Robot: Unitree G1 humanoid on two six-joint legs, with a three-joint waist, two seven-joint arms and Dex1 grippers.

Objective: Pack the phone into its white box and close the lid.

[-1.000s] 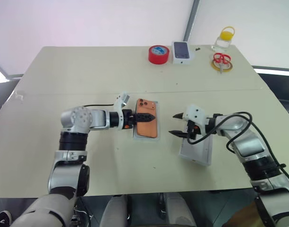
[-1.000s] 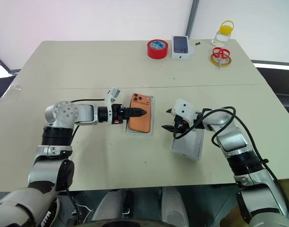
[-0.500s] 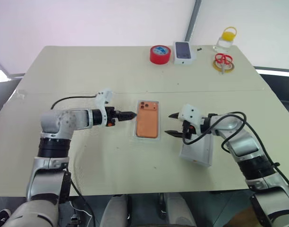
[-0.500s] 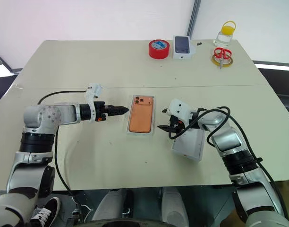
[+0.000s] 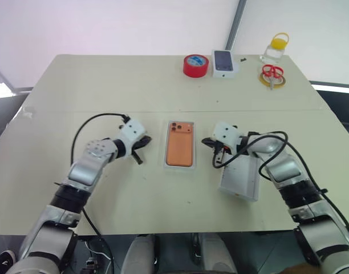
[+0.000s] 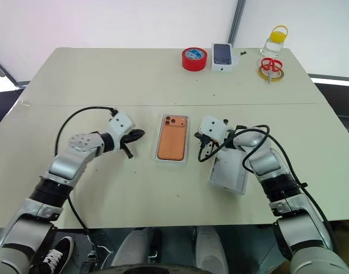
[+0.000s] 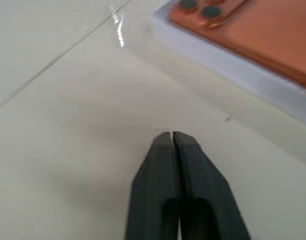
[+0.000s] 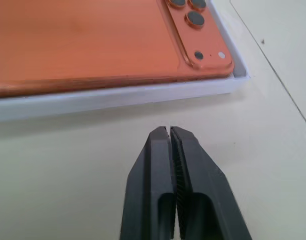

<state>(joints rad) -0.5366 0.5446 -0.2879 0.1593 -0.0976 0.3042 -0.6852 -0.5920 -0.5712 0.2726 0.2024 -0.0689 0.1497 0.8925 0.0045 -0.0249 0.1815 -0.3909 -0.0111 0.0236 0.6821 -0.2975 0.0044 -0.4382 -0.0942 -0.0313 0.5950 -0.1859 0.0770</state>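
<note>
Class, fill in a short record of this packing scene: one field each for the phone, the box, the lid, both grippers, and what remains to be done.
phone: orange phone lies camera side up inside the white box, mid-table
lid: white lid off the box, lying on the table beside the box, under the right forearm
left gripper: left gripper shut, empty, on the box's left, apart from it
right gripper: right gripper shut, empty, pointing at the box's side wall, not touching
remaining: lid not yet on the box
</note>
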